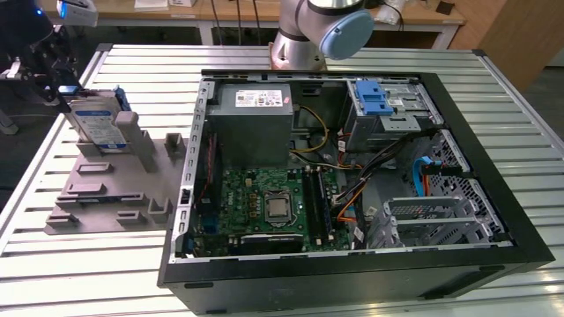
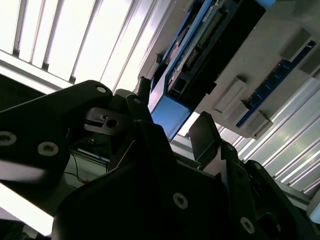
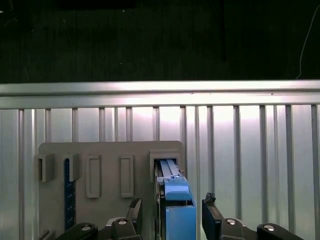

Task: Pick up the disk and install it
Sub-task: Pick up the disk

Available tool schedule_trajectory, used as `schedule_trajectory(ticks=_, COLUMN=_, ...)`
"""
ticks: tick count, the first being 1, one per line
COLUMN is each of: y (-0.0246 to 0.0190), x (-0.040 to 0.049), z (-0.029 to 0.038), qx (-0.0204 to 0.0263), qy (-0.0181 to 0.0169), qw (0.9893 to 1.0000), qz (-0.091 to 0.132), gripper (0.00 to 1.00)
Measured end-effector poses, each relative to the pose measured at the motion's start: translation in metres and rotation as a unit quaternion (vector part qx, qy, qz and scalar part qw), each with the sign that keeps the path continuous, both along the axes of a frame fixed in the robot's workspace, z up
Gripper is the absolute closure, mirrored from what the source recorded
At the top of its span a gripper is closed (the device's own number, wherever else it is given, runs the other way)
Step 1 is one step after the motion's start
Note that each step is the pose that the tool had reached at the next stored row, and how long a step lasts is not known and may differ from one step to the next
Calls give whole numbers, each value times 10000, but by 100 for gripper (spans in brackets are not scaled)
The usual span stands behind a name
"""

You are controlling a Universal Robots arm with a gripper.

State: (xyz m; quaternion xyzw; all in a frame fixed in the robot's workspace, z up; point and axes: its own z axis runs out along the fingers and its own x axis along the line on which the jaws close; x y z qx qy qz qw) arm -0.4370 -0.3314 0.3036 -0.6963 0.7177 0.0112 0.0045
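Over on the exterior view's left, toward the far side of the slatted metal table (image 1: 105, 264): exactly one disk (image 1: 95, 125), parked in one grey holder plate (image 1: 105, 191). Stands on its short end in a slot there, leans slightly, runs its long axis roughly upright and aims its blue tab end up at the gripper (image 1: 62, 86). Shows its blue-and-white label face in the exterior view. Counting the rest: two arms, one of them rooted at the far edge, one open computer case (image 1: 352, 264) across the exterior view's middle and right, well apart from the disk. Just one gripper, with two dark fingers (image 3: 210, 215). Sits wide open in the first wrist view, straddles the blue tab with a thin gap on each side, grips nothing. Same deal in the second wrist view: spread either side of the blue end of the disk (image 2: 167, 119), not clamped on it. As for the disk (image 3: 175, 192) in the first wrist view: looks like a thin blue-topped strip end-on, right between the two fingers.
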Motion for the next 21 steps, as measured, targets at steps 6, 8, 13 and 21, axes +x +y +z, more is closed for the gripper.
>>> schedule_trajectory(ticks=6, y=7, x=-22, z=-70, qx=2, qy=0, qw=10000, qz=1, gripper=49)
schedule_trajectory(ticks=8, y=10, x=-22, z=-85, qx=2, qy=0, qw=10000, qz=5, gripper=49)
schedule_trajectory(ticks=13, y=14, x=-22, z=-112, qx=2, qy=-1, qw=9999, qz=126, gripper=49)
schedule_trajectory(ticks=21, y=14, x=-21, z=-136, qx=2, qy=0, qw=9999, qz=128, gripper=49)
